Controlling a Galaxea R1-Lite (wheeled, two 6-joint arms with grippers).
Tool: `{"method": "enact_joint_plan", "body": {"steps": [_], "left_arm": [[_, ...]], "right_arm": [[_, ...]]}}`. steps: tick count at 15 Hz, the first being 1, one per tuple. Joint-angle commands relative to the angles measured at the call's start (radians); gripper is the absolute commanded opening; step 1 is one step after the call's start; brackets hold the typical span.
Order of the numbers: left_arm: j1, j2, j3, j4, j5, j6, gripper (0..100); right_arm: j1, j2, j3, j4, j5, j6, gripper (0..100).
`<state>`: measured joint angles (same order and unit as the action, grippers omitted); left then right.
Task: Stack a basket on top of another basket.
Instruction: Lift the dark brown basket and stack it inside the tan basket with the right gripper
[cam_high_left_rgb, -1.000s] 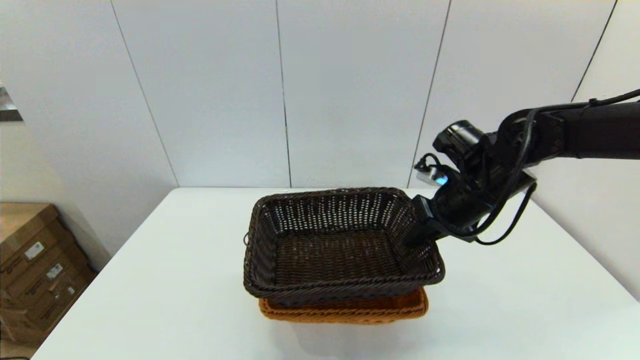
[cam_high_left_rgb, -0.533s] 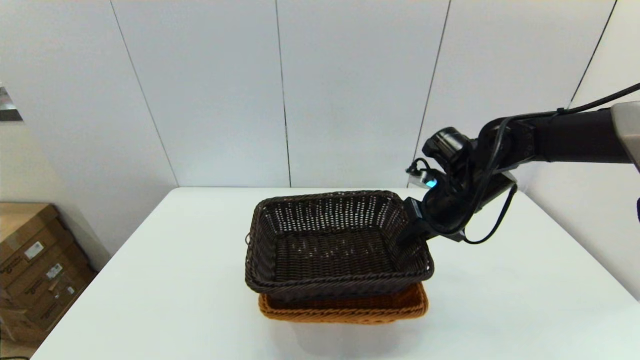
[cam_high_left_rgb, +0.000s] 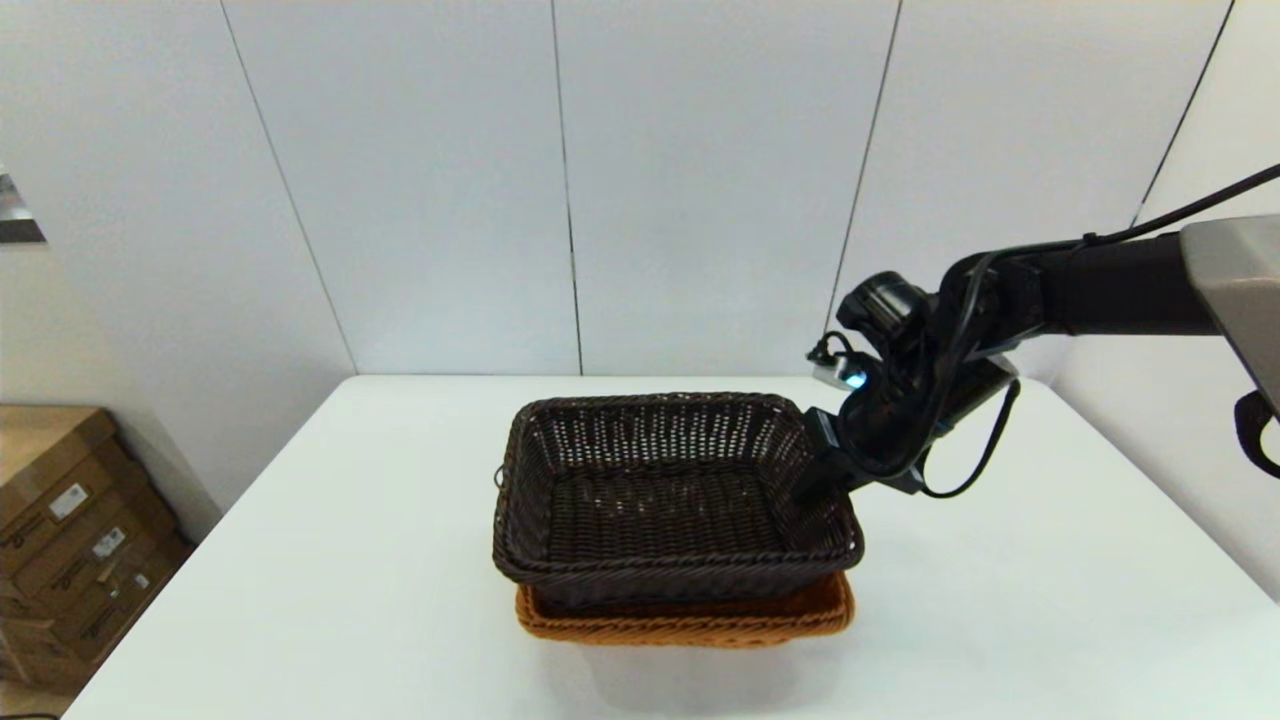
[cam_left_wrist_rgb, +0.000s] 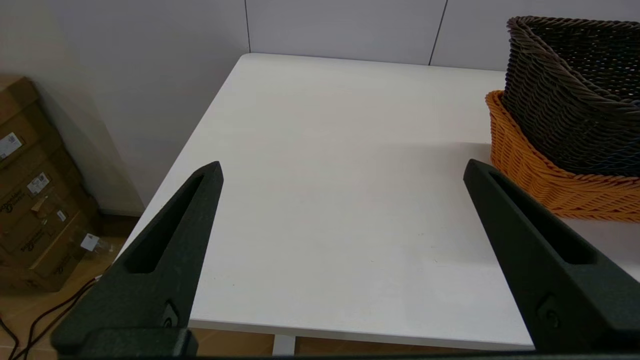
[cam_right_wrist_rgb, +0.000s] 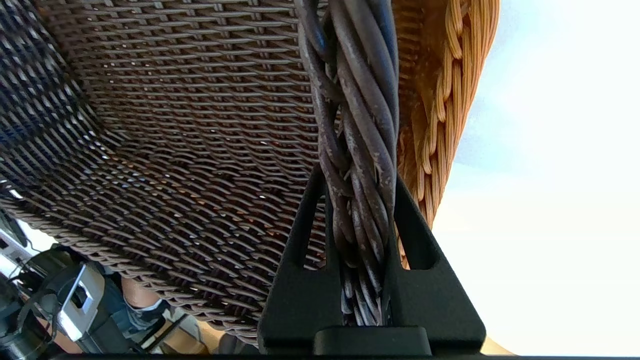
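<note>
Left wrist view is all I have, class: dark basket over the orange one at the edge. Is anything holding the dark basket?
Observer: Yes. The right gripper is shut on the dark basket, pinching its braided rim on the robot's right side.
Operator: Is the dark basket sitting level?
Observer: Not quite. In the head view it tilts, its right side raised.
Operator: Is the orange basket covered?
Observer: Mostly. Only the near edge of the orange basket shows beneath.
</note>
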<state>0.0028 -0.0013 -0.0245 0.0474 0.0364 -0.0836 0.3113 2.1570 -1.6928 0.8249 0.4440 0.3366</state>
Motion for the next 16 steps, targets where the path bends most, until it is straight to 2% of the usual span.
{"method": "enact_joint_plan", "body": {"steps": [1, 5, 16], "left_arm": [[0.000, 0.000, 0.000, 0.000, 0.000, -0.001, 100], [0.000, 0.000, 0.000, 0.000, 0.000, -0.001, 100], [0.000, 0.000, 0.000, 0.000, 0.000, -0.001, 100]], "right_arm": [[-0.008, -0.003, -0.010, 0.033, 0.002, -0.001, 0], [-0.027, -0.029, -0.045, 0.099, 0.001, -0.004, 0], [-0.008, -0.008, -0.022, 0.103, 0.007, -0.005, 0]]}}
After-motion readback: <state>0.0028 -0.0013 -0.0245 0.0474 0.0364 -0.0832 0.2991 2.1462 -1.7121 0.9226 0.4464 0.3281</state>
